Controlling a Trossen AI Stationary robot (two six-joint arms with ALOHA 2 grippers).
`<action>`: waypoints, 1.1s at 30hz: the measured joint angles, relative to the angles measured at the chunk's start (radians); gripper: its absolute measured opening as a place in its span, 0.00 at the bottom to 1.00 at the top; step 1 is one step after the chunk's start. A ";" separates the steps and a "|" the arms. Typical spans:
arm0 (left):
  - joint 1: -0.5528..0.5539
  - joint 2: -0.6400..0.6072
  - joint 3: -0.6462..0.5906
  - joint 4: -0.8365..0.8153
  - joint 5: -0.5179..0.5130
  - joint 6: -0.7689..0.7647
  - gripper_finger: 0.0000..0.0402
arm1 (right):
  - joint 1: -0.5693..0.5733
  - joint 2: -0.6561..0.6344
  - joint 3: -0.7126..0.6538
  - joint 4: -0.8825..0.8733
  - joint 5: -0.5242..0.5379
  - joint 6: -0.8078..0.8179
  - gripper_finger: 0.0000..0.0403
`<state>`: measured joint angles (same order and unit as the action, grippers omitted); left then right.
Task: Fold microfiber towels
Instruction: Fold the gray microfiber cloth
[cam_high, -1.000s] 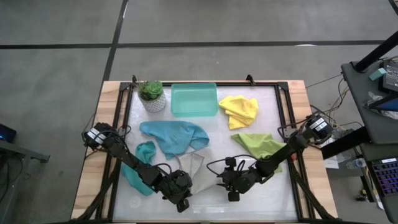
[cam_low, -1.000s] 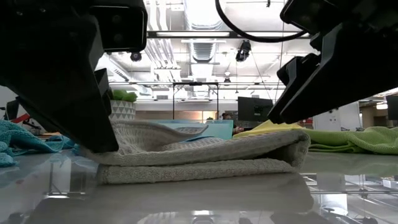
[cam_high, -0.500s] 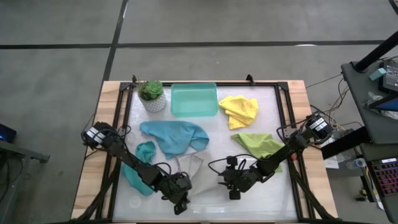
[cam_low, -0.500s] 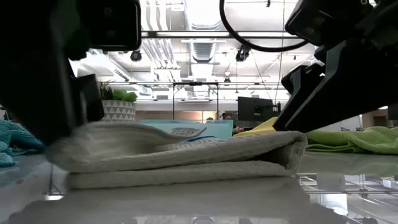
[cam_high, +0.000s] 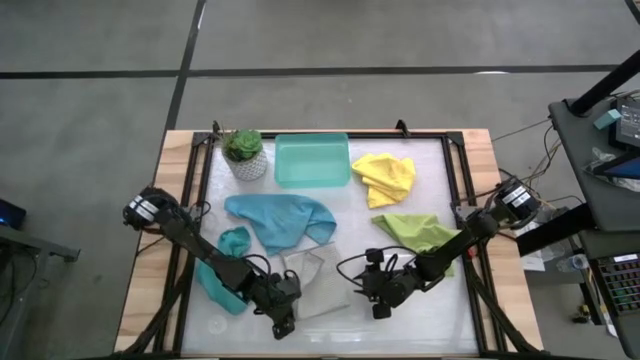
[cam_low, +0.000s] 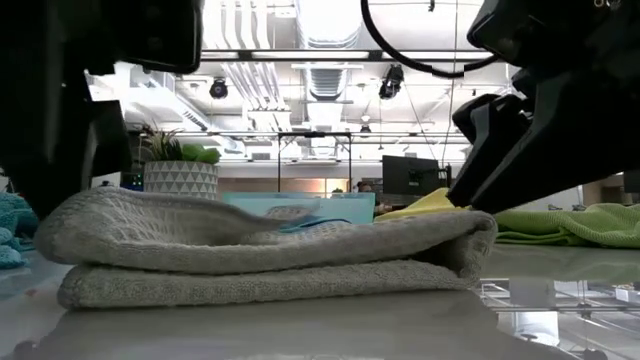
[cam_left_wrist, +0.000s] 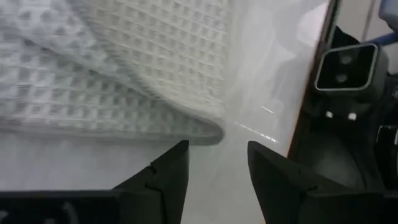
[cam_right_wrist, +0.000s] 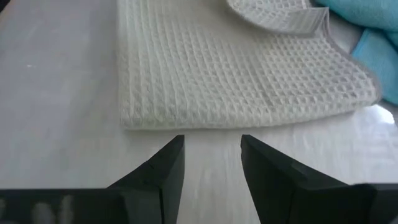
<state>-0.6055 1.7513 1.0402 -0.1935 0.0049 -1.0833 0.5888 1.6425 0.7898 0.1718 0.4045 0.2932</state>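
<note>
Grey waffle-weave cloth, the light grey towel (cam_high: 318, 283), lies folded over on itself near the front middle of the table (cam_high: 400, 320), its upper layer resting on the lower one with a rounded fold at one end (clearest in the low view (cam_low: 270, 250)). The left hand (cam_high: 281, 318) sits low at the towel's front left corner, its fingers (cam_left_wrist: 168, 177) parted with only bare table between them and the towel's edge (cam_left_wrist: 124, 93) just ahead, so it has hold of nothing. The right hand (cam_high: 375, 300) is just beside the towel's right edge, its fingers (cam_right_wrist: 163, 171) likewise apart and empty, pointing at the folded edge (cam_right_wrist: 236, 81) without touching it.

Behind the grey towel a larger teal-blue towel (cam_high: 280, 217) lies spread and rumpled, and a second teal-blue towel (cam_high: 228, 265) lies bunched to the left, partly under the left arm. The lime green towel (cam_high: 418, 231) lies crumpled on the right side, partly under the right arm, with the yellow towel (cam_high: 385, 176) crumpled behind it. At the back edge stand a teal tray (cam_high: 312, 160) and, to its left, a small potted plant (cam_high: 244, 153).
</note>
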 joint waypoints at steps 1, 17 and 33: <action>0.002 -0.002 -0.001 -0.002 -0.002 -0.001 0.37 | 0.000 -0.003 0.000 0.001 0.000 -0.004 0.37; 0.073 -0.024 0.071 -0.010 -0.278 0.136 0.37 | -0.008 -0.016 -0.003 0.001 0.073 -0.124 0.37; 0.146 0.178 0.358 -0.376 -0.408 0.260 0.37 | -0.076 -0.012 -0.020 0.120 0.096 -0.302 0.37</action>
<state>-0.4590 1.9290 1.3980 -0.5692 -0.4029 -0.8238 0.5126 1.6303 0.7697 0.2917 0.5007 -0.0089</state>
